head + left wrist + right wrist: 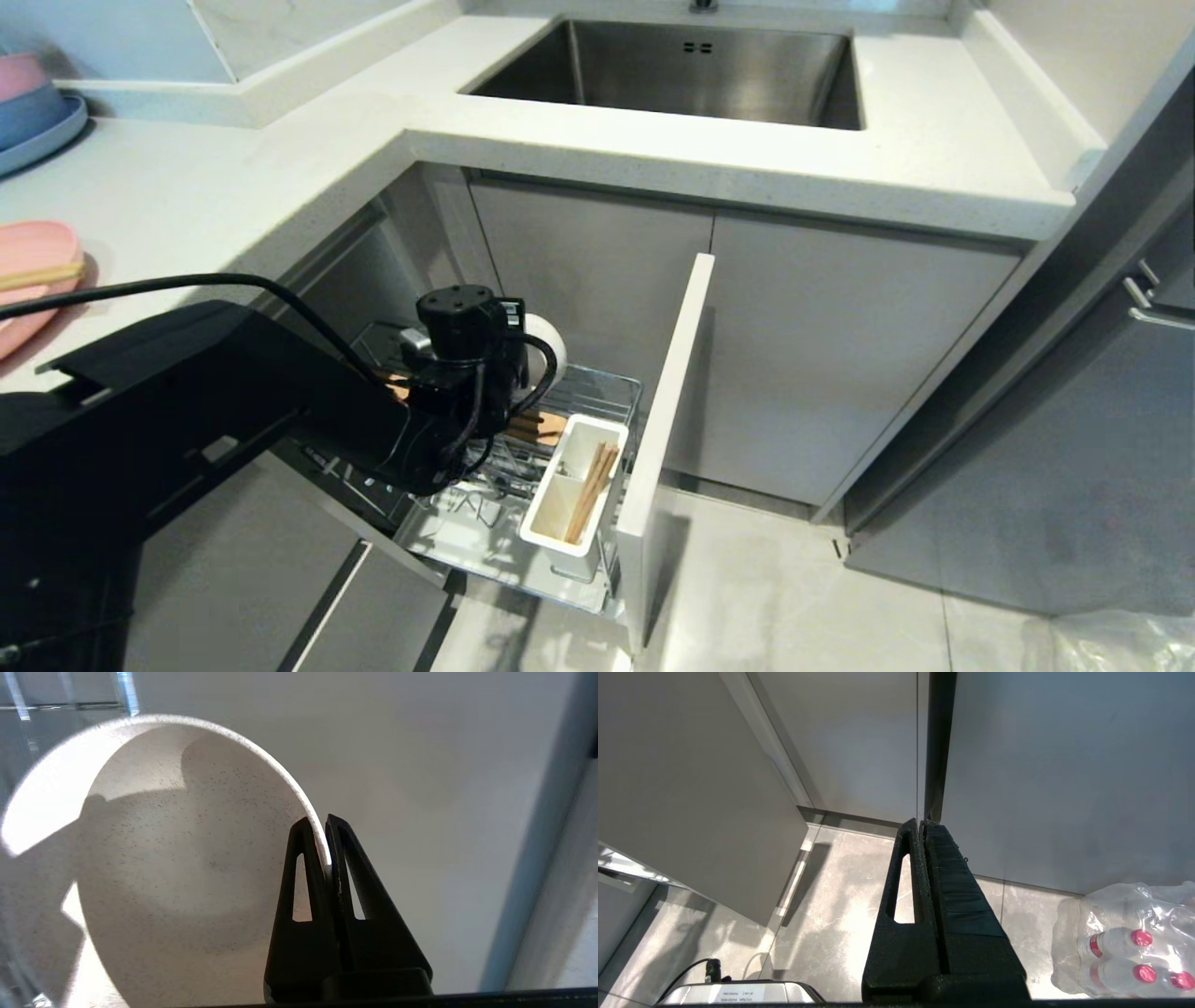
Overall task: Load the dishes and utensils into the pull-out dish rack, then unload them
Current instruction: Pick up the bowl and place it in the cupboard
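Pinching the bowl (187,858) by its rim, the left gripper (325,826) holds it on edge above the rack (597,392), suiting upright slotting.

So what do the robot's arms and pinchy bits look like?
The left arm is chunky matte black, with looping black cables. The left tool and right tool each have two pointed black fingers with long slots cut through, except one right-tool finger wrapped in black tape.
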